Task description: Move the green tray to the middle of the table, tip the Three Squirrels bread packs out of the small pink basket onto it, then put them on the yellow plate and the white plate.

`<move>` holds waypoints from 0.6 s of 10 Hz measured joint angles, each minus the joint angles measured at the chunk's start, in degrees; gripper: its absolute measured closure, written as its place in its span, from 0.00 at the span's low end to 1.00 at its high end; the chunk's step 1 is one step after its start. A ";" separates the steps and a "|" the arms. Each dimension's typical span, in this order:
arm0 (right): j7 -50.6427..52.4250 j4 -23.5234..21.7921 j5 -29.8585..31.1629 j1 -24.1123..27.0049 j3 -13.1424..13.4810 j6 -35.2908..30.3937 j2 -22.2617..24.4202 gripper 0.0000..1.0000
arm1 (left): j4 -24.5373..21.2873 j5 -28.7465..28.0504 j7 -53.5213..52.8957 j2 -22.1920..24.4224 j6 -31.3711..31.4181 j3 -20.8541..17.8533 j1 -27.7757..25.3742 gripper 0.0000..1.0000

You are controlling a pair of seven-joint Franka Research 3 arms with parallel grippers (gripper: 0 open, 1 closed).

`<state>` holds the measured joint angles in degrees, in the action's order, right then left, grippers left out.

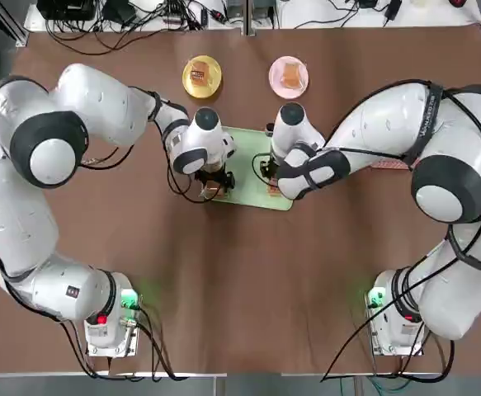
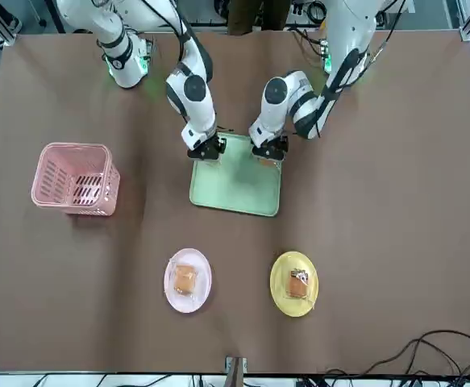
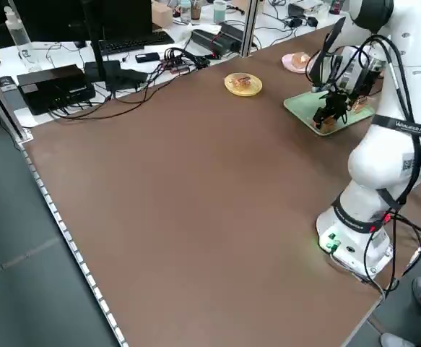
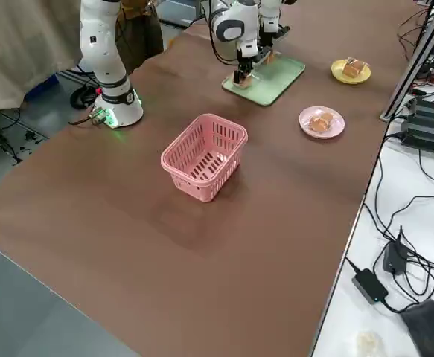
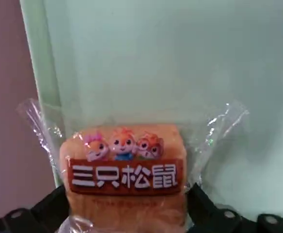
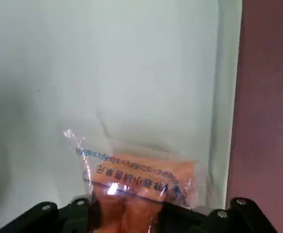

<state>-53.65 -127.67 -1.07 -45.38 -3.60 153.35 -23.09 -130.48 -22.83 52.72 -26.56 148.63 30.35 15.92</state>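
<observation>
Table (image 1: pixel 240 272): dark-brown top carrying everything in the scene, with the two arms' bases at its near edge.
Green tray (image 2: pixel 239 185): flat at mid-table between the two arms; both grippers are lowered over its robot-side edge, and the rest of its surface is bare.
Small pink basket (image 4: pixel 204 156): upright on the table on the right arm's side, well apart from the tray, with nothing visible inside.
Yellow plate (image 1: pixel 201 76): on the far side of the tray from the robot, on the left arm's side, holding one bread pack (image 1: pixel 199 75).
White plate (image 1: pixel 289 75): beside the yellow plate, on the right arm's side, holding one bread pack (image 1: pixel 290 76).
Left gripper (image 1: pixel 213 188): down at the tray's near corner on the left arm's side, fingers (image 5: pixel 49 211) spread wide either side of a bread pack (image 5: pixel 125 172) that lies printed face up, overlapping the tray's rim.
Right gripper (image 1: pixel 271 186): down at the tray's other near corner, fingers (image 6: pixel 58 213) partly drawn in on either side of a bread pack (image 6: pixel 136 187) lying just inside the rim; whether they press it yet cannot be told.
</observation>
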 joint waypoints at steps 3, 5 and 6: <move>-0.03 3.04 0.01 2.19 1.21 0.10 0.37 0.72 | 1.60 -0.40 -0.03 -0.55 -0.05 -0.92 -0.19 0.14; 0.53 7.91 0.04 6.50 1.46 0.16 0.59 0.73 | 2.30 -0.40 -0.03 -0.14 -0.30 -0.83 -0.25 0.36; 2.15 10.51 0.07 8.95 1.55 0.09 0.65 0.73 | 2.52 -0.40 -0.03 0.01 -0.34 -0.91 -0.26 0.36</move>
<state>-51.50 -117.16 -1.01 -36.43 -2.05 153.45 -22.44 -127.96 -23.23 52.69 -26.56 148.29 29.44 15.66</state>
